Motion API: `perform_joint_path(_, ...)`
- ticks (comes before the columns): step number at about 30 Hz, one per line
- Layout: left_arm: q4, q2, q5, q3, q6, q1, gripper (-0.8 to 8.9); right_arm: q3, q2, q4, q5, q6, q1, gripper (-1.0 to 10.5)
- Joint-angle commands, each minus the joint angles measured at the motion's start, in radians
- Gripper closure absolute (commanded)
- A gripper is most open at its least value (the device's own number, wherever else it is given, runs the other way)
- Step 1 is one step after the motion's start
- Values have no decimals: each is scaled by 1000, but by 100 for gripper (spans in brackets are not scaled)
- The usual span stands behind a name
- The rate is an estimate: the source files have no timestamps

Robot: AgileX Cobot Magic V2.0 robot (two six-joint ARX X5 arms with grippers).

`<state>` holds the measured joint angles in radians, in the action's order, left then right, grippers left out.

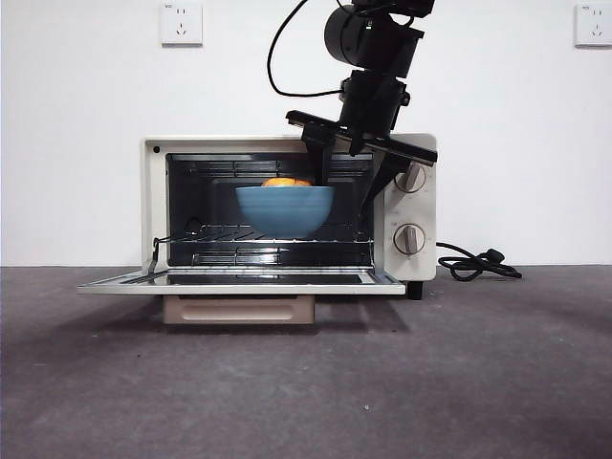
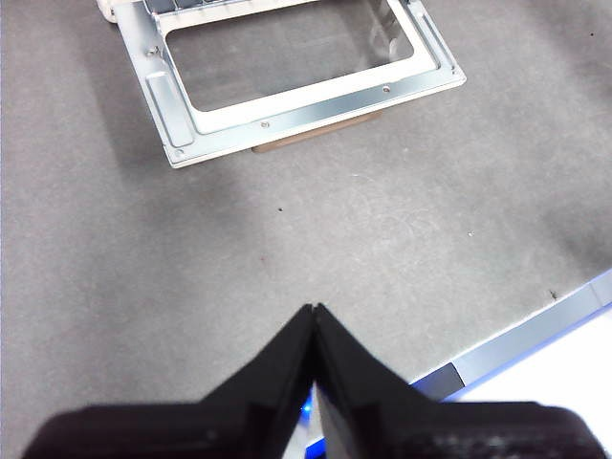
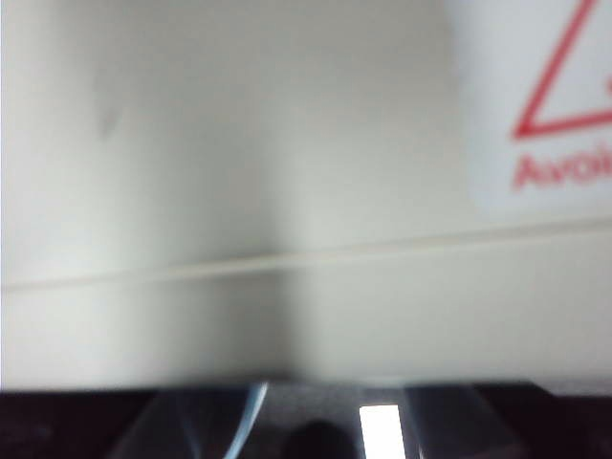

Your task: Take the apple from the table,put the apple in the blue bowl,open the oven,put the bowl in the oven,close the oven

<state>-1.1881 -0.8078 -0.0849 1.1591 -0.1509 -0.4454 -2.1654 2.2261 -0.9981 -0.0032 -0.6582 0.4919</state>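
The cream-white oven (image 1: 155, 206) stands with its door (image 1: 239, 280) folded down flat. Inside, the blue bowl (image 1: 284, 210) rests on the wire rack, and the top of the apple (image 1: 287, 182) shows above its rim. My right gripper (image 1: 346, 194) reaches down into the oven mouth beside the bowl's right rim, open, with one jaw at the rim and the other well to its right. The right wrist view shows only the blurred oven top (image 3: 287, 191). My left gripper (image 2: 316, 311) hangs shut and empty over the table (image 2: 402, 239), in front of the door (image 2: 316, 103).
The door's beige handle (image 1: 239, 309) hangs under its front edge. A black cord (image 1: 473, 263) lies coiled to the right of the oven. Two knobs (image 1: 409, 239) sit on the right panel. A pale table edge (image 2: 535, 335) runs near the left gripper.
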Motion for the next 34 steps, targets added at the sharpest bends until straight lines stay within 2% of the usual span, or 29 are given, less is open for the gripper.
perform_joint_path(1, 0, 3, 4, -10, -3, -1, 818, -3, -5, 2, 13, 33, 6, 663)
perform_joint_path(14, 0, 3, 7, -10, -2, -1, 818, -3, -82, 0, 86, 95, 19, 664)
perform_joint_path(18, 3, 2, 24, -10, 5, -1, 818, -3, -125, -2, 101, 146, 29, 664)
perform_joint_path(23, 7, -13, 114, -10, 24, 0, 819, -3, -197, -44, 142, 278, 47, 666)
perform_joint_path(28, 31, -50, 114, -10, 79, 17, 822, -3, -272, -137, 188, 451, 47, 675)
perform_joint_path(32, 91, -100, 93, -28, 114, 67, 822, -3, -330, -201, 227, 565, 43, 832)
perform_joint_path(34, 113, -139, 56, -39, 130, 100, 822, -3, -352, -238, 256, 585, 35, 834)
